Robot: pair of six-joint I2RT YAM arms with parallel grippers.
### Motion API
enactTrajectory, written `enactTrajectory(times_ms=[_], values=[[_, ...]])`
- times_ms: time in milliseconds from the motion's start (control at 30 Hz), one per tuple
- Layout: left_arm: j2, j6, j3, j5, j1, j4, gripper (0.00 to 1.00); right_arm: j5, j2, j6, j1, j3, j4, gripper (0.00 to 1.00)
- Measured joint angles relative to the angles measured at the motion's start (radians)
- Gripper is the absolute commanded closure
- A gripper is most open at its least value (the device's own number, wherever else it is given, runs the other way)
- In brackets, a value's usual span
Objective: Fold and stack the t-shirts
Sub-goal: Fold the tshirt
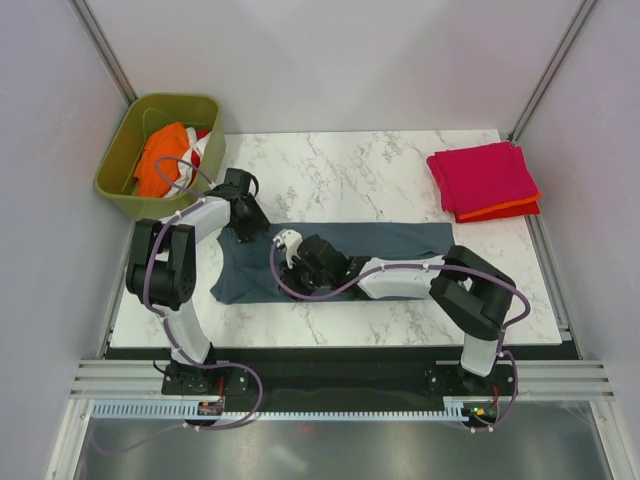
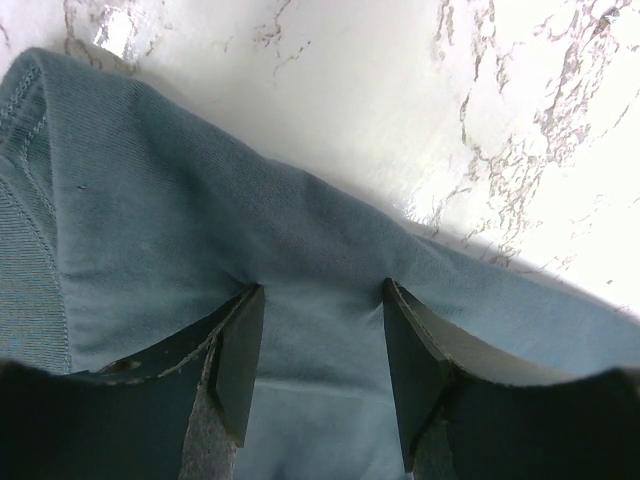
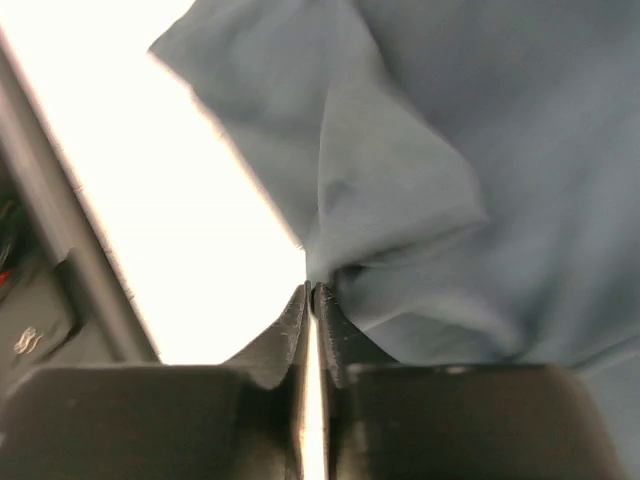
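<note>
The slate blue-grey t-shirt (image 1: 390,240) lies as a long flat band across the middle of the marble table (image 1: 350,170). My left gripper (image 1: 244,228) is at the shirt's far left edge; in the left wrist view its jaws (image 2: 320,290) stand open, tips pressed onto the cloth (image 2: 180,200), which bulges between them. My right gripper (image 1: 295,262) is over the shirt's left part; in the right wrist view it (image 3: 313,292) is shut on a pinched fold of the blue-grey cloth (image 3: 450,130). A folded magenta-pink shirt (image 1: 484,175) lies on a folded orange-red one (image 1: 512,210) at the back right.
An olive-green bin (image 1: 115,180) stands at the back left off the table's corner, holding an orange shirt (image 1: 160,165) and a white/red one (image 1: 203,143). Grey walls close in both sides. The table's near edge borders a black rail (image 1: 330,350).
</note>
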Motion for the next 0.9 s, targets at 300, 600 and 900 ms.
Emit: enactTrajectory(times_ms=[300,600,900], values=[[0.0,0.006,0.0,-0.001,0.0,0.0,0.43,-0.179,-0.086,0.091,0.002,-0.198,0.037,0.4],[-0.126,0.02,-0.053,-0.03,-0.02,-0.007,0.38,-0.077,-0.233,0.198,-0.105,-0.173,0.02,0.43],[-0.52,-0.029,-0.321,-0.051,-0.093,0.003,0.36,0.001,-0.176,0.36,-0.144,-0.157,-0.085,0.49]])
